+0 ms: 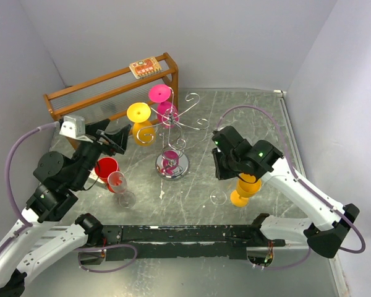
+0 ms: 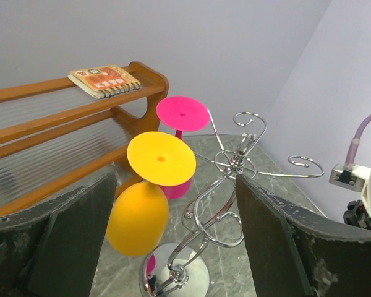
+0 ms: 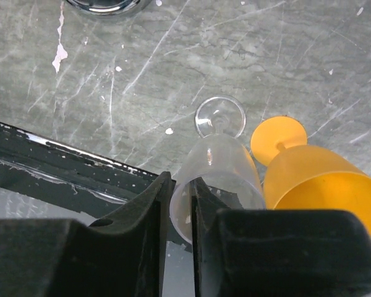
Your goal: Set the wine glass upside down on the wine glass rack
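Observation:
The silver wire wine glass rack (image 1: 173,166) stands mid-table, also in the left wrist view (image 2: 230,166). A yellow glass (image 1: 141,124) and a pink glass (image 1: 162,102) hang upside down on its left arms. My right gripper (image 3: 180,185) is closing on the rim of a clear wine glass (image 3: 221,167), one finger inside the bowl and one outside. The glass is upright with its foot (image 1: 218,198) down near the table, right of the rack. My left gripper (image 2: 173,247) is open and empty, left of the rack and facing it (image 1: 114,139).
A yellow glass (image 1: 244,189) stands right beside the clear one, close to my right fingers (image 3: 309,179). A red glass (image 1: 105,168) and a clear glass (image 1: 120,185) stand by my left arm. A wooden shelf (image 1: 111,86) is at the back left. A black rail (image 1: 185,234) runs along the front.

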